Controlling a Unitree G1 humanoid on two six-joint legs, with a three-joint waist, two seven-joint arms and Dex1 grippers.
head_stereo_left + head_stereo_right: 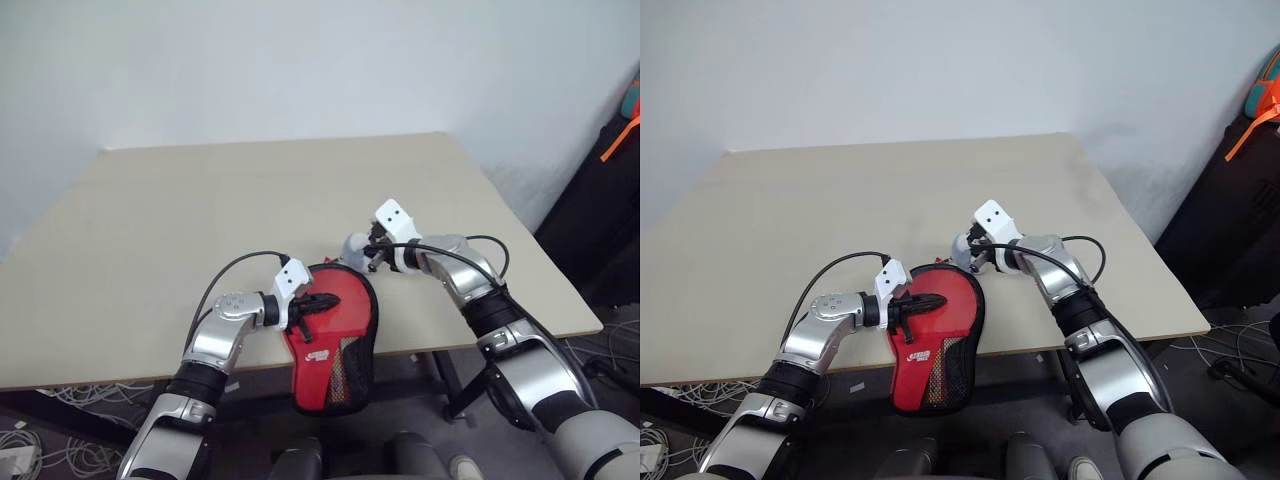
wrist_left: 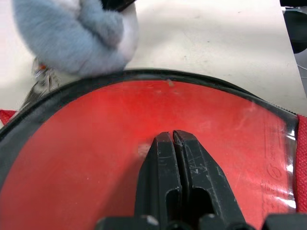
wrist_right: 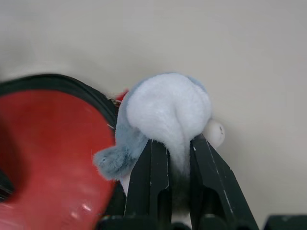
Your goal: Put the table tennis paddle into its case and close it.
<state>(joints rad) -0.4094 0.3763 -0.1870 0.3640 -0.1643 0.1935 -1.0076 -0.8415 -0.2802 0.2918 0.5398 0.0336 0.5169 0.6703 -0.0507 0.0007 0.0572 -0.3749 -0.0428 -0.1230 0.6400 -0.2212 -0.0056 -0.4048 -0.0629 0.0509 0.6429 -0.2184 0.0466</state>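
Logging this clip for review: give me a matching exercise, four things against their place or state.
1. left claw
2. right claw
3. case
4. table

a. overhanging the near table edge
b. shut, pressed on the case's red face
c. pale, bare at the far side
d. gripping a fluffy grey-white charm

Pairs: 1-b, 2-d, 3-a, 4-c

A bare lab or test room is showing: a plain beige worktop [image 1: 200, 200] standing against a blank white wall [image 1: 300, 60], loose cables [image 1: 60, 395] trailing on the floor beneath.
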